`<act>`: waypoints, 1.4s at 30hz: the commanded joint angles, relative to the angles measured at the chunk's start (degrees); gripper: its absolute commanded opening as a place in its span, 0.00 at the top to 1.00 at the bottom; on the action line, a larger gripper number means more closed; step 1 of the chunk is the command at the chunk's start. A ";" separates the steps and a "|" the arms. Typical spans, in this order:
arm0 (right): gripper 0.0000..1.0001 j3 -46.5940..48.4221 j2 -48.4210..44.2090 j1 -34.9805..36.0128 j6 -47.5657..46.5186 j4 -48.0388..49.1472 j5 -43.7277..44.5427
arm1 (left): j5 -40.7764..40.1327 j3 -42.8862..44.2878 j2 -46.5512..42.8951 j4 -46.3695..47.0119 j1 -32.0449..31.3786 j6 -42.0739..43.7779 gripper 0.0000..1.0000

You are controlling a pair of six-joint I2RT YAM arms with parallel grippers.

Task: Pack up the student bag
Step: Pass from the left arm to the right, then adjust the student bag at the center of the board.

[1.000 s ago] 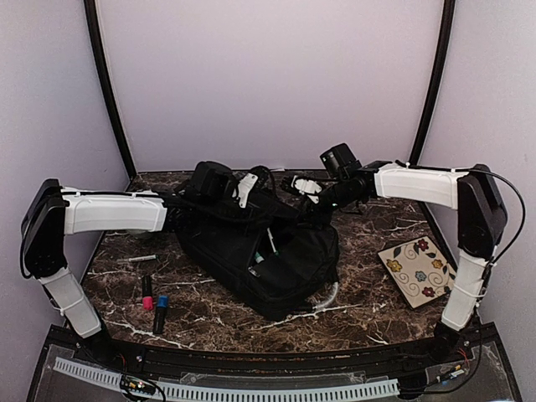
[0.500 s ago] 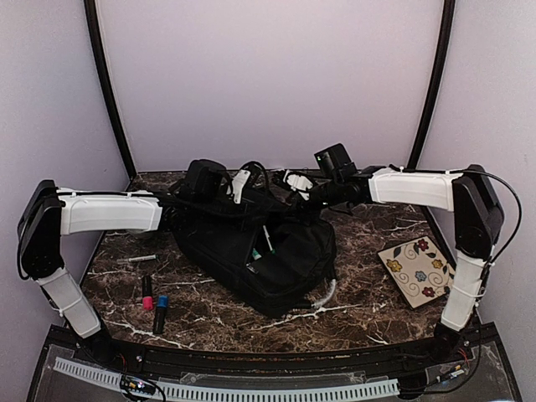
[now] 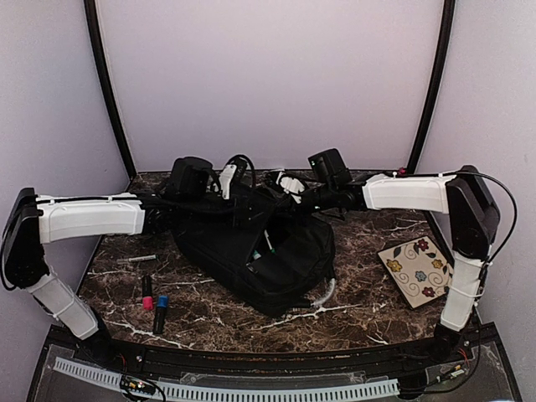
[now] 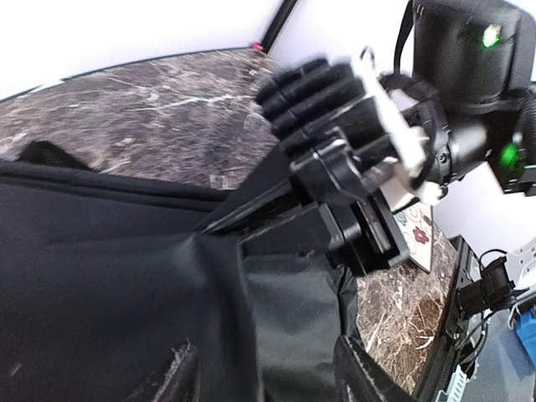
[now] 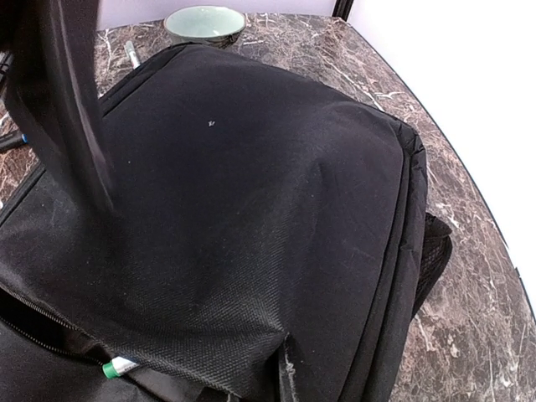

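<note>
The student bag (image 3: 251, 251) is a large black backpack lying in the middle of the marble table, its zip open, with a white pen and a green-capped marker (image 5: 117, 366) showing inside. My left gripper (image 4: 272, 381) is open at the bag's far top edge, with black fabric lying slack between its spread fingers. My right gripper (image 3: 286, 193) meets it from the right and is shut on a fold of the bag's fabric (image 5: 289, 356). My left gripper shows dark in the right wrist view at the left.
A red-capped marker (image 3: 146, 295), a blue-capped marker (image 3: 159, 310) and a thin pen (image 3: 138, 260) lie left of the bag. A floral tile (image 3: 416, 270) sits at the right. A white cord (image 3: 328, 295) trails from under the bag. A pale green bowl (image 5: 205, 21) stands beyond it.
My left gripper has opened and let go of the bag. My right gripper has closed on the bag's fabric. Both grippers have shifted left along the bag's far edge.
</note>
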 commanded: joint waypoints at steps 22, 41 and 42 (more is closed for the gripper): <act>0.96 -6.58 -9.62 -2.94 2.21 2.67 -0.50 | -22.51 -15.03 -8.31 -13.49 0.24 -8.05 1.00; 0.95 -7.91 -10.98 -3.15 3.58 -1.66 3.01 | -22.40 9.51 5.66 -28.94 4.15 -3.02 0.56; 0.95 -7.78 -11.05 -3.15 3.71 -1.58 2.82 | -21.31 8.27 3.79 -32.05 4.15 -4.02 0.54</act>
